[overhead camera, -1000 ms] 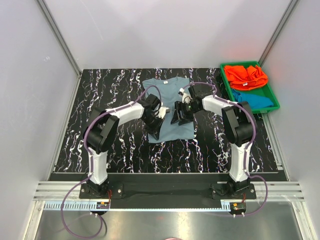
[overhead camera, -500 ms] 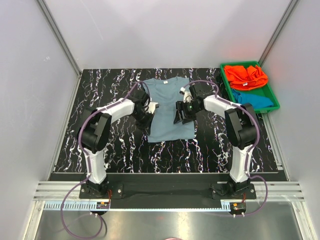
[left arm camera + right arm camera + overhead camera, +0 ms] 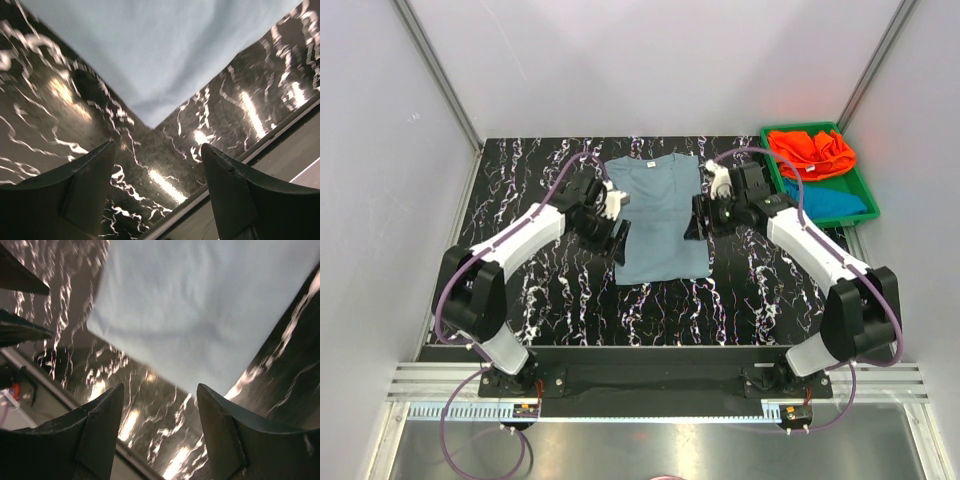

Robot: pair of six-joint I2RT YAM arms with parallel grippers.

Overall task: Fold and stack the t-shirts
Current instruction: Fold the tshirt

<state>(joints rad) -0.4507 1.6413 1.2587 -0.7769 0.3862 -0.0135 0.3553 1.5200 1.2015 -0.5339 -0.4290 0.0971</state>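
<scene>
The dusty grey-blue t-shirt (image 3: 658, 215) lies flat in the middle of the black marbled table, a narrow rectangle with its sides folded in; it also fills the top of the left wrist view (image 3: 165, 55) and the right wrist view (image 3: 200, 305). My left gripper (image 3: 617, 232) (image 3: 158, 146) hovers open at the shirt's left edge, nothing between its fingers. My right gripper (image 3: 696, 218) (image 3: 160, 387) is open too, just off the shirt's right edge, and holds nothing. The orange t-shirt (image 3: 810, 152) and the teal-blue t-shirt (image 3: 832, 200) lie crumpled in the tray.
A green plastic tray (image 3: 770, 165) stands at the table's back right corner. Grey walls with metal frame posts close in the back and both sides. The table's near edge (image 3: 280, 145) and a metal rail run in front of the arm bases.
The left gripper went from shut to open, let go of the shirt and drew back to its left edge. The right gripper pulled off the shirt to its right edge.
</scene>
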